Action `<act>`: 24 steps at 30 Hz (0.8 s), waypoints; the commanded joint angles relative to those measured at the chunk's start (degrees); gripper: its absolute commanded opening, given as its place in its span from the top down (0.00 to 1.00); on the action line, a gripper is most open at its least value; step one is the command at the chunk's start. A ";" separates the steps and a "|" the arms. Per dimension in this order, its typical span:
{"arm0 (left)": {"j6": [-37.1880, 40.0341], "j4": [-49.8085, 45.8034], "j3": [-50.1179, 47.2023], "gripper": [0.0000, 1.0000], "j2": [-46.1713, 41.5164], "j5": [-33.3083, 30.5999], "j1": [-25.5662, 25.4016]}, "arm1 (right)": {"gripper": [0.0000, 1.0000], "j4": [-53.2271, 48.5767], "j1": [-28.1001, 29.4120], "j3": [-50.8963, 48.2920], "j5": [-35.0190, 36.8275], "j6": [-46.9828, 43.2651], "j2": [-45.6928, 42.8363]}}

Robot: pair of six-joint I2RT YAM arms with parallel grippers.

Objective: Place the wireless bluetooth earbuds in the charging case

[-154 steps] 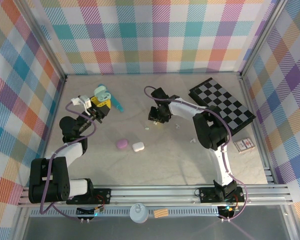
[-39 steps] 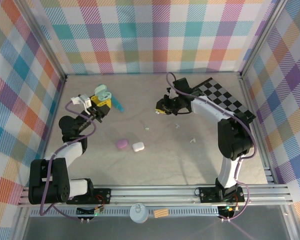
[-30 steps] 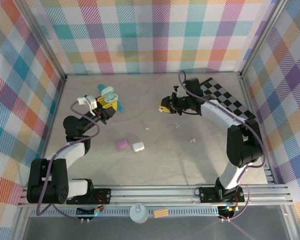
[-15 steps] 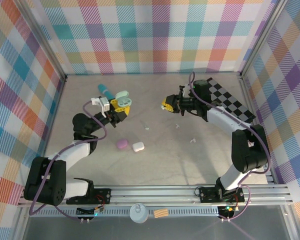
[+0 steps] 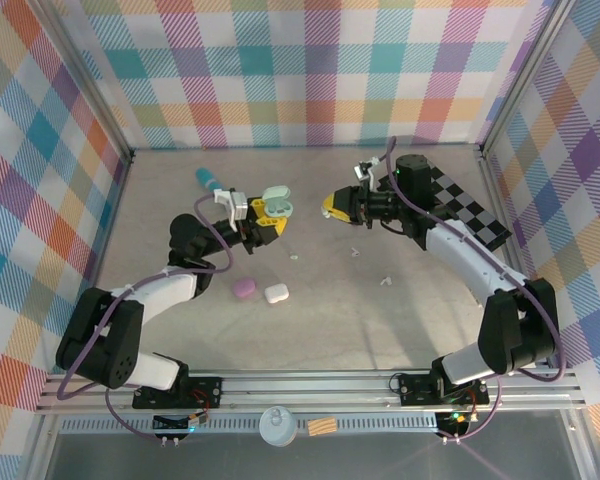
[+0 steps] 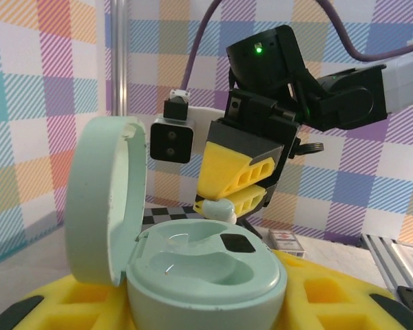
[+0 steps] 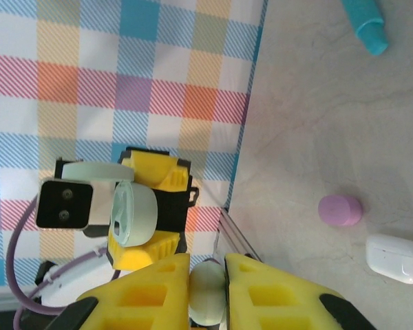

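a teal stick (image 5: 210, 180) lies near the far left corner of the table (image 5: 330, 330). a black-and-white checkerboard (image 5: 475, 212) lies flat at the far right, near the plaid wall (image 5: 310, 70).

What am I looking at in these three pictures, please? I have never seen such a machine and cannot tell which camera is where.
These are two robot arms bolted at the near edge of a table. One picture looks down from above; the other two come from a camera on each wrist. The left gripper holds an open pale green charging case. The right gripper pinches a pale green earbud and faces the case. On the table lie a purple case, a white case, a teal stick and a checkerboard.
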 commanded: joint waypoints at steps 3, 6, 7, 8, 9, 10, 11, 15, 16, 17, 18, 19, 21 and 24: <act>0.47 3.25 2.76 0.61 1.10 2.51 -2.01 | 0.82 -4.35 3.17 5.36 -1.42 -7.69 -2.14; 0.51 2.86 3.32 0.61 1.40 2.83 -2.80 | 0.81 -5.29 4.63 7.88 -1.17 -9.34 -1.82; 0.63 2.71 3.49 0.61 1.35 2.80 -3.11 | 0.81 -6.21 5.16 8.94 -1.09 -10.31 -1.59; 0.71 2.63 3.58 0.61 1.36 2.84 -3.29 | 0.81 -6.86 5.64 9.82 -0.82 -11.22 -1.42; 0.80 2.31 3.72 0.61 1.20 2.84 -3.47 | 0.81 -7.13 6.24 10.66 -0.65 -12.03 -1.16; 0.87 2.13 3.76 0.61 1.08 2.79 -3.65 | 0.81 -7.55 6.74 11.43 -0.53 -12.64 -0.85; 1.11 1.92 3.83 0.61 0.98 2.84 -3.82 | 0.81 -8.13 7.12 12.08 -0.34 -13.24 -0.53; 1.51 1.05 3.94 0.61 0.62 2.88 -4.13 | 0.81 -9.52 8.35 13.90 0.82 -14.95 0.69; 1.52 0.94 3.86 0.61 0.53 2.92 -4.13 | 0.81 -9.62 8.53 14.25 1.07 -15.06 0.97; 1.47 0.95 3.85 0.61 0.51 2.98 -4.22 | 0.81 -9.72 8.78 14.44 1.20 -15.36 1.19; 1.44 0.90 3.85 0.61 0.36 3.04 -4.22 | 0.81 -9.65 8.95 14.61 1.38 -15.54 1.41; 1.48 0.88 3.83 0.61 0.29 3.04 -4.31 | 0.81 -9.81 9.10 14.89 1.46 -15.70 1.66; 1.31 1.04 3.98 0.61 0.18 3.05 -4.34 | 0.81 -9.81 9.24 15.06 1.59 -16.07 1.90; 0.80 1.54 4.20 0.61 0.32 3.25 -4.40 | 0.81 -10.31 9.28 15.21 2.31 -17.01 1.92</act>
